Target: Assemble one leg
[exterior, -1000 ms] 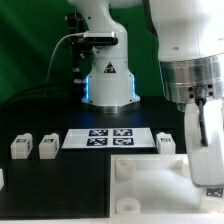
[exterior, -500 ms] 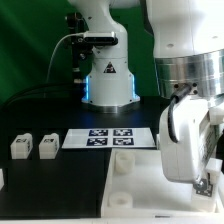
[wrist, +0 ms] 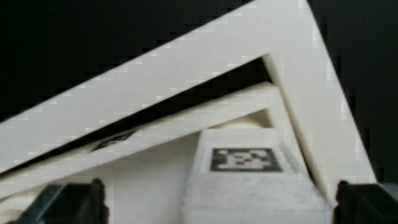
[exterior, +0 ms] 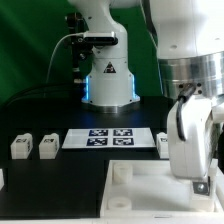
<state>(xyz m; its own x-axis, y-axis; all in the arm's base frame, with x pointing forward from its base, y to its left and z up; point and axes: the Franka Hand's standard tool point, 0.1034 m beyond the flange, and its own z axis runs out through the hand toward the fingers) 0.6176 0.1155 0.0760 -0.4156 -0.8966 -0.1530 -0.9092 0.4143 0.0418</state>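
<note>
In the wrist view a leg (wrist: pixel 249 170), a chunky white block with a black-and-white tag on its face, lies between my fingers on the large white tray-like piece (wrist: pixel 214 75), close to one of its corners. My gripper (wrist: pixel 219 206) is open, with one dark finger (wrist: pixel 71 205) well clear of the leg and the other close beside it. In the exterior view my gripper (exterior: pixel 203 186) hangs low over the tray piece (exterior: pixel 150 190) at its right side and hides part of this leg. Two more legs (exterior: pixel 20 146) (exterior: pixel 46 146) stand at the left.
The marker board (exterior: pixel 108 137) lies behind the tray piece. Another leg (exterior: pixel 164 142) stands at its right end, partly behind my arm. The robot base (exterior: pixel 108 85) rises at the back. The table is black.
The hand has turned above the right side of the tray piece. It now covers part of the leg beside the marker board. The tray piece has shifted; the other parts have not moved.
</note>
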